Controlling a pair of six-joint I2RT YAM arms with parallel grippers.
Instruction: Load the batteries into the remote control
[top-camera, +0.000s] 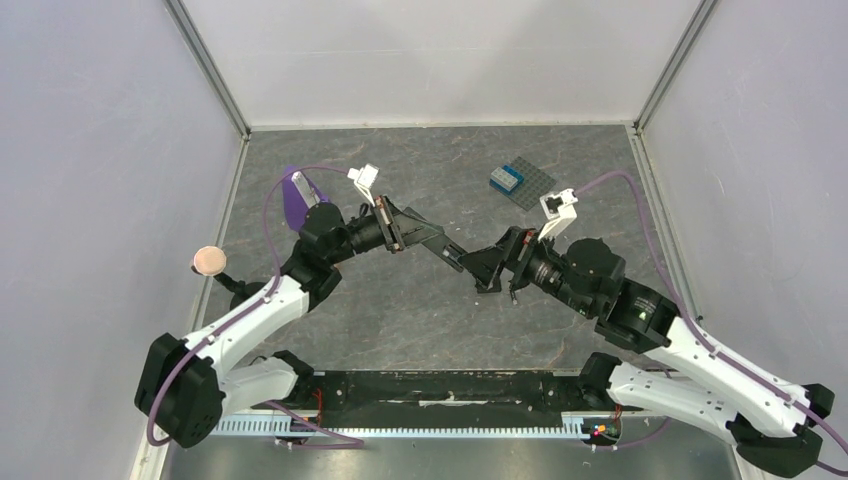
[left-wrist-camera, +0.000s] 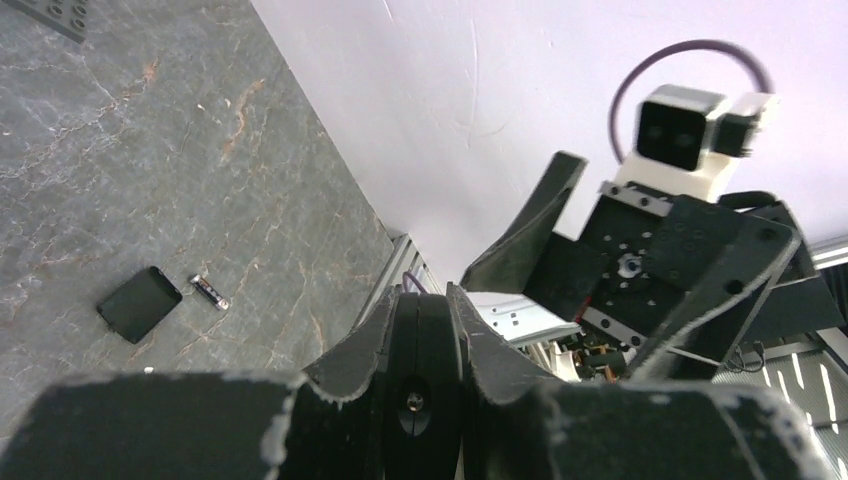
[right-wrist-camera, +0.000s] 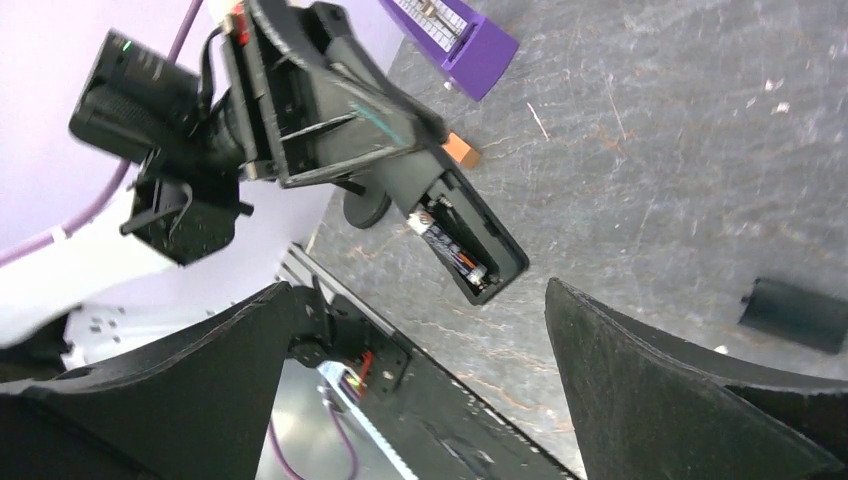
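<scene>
well, remote clamped on the left, right end effector spread wide beside it

currently i see the left end effector (top-camera: 428, 238) clenched on the remote control (right-wrist-camera: 478, 238), holding it off the tabletop (top-camera: 400, 320) with its free end slanting down toward the middle of the workspace. from the right wrist camera the remote's back is open, and one battery (right-wrist-camera: 452, 252) sits in the compartment near that free end. i cannot tell whether a second one lies beside it.

my right end effector (top-camera: 484, 270) is released, its fingers (right-wrist-camera: 690, 400) splayed wide with nothing between them. in the top view it faces the remote's free end, just beside it and not touching. in the right wrist view the remote sits ahead of the finger gap rather than inside it.

on the left wrist camera a loose battery (left-wrist-camera: 210, 292) lies flat on the tabletop, just beside a small black cover (left-wrist-camera: 139, 303) and apart from it. both rest well below the held remote and clear of either end effector.

farther off i can see a purple block (right-wrist-camera: 470, 45), an orange-brown piece (right-wrist-camera: 461, 151) and the studded baseplate (top-camera: 522, 182).
</scene>
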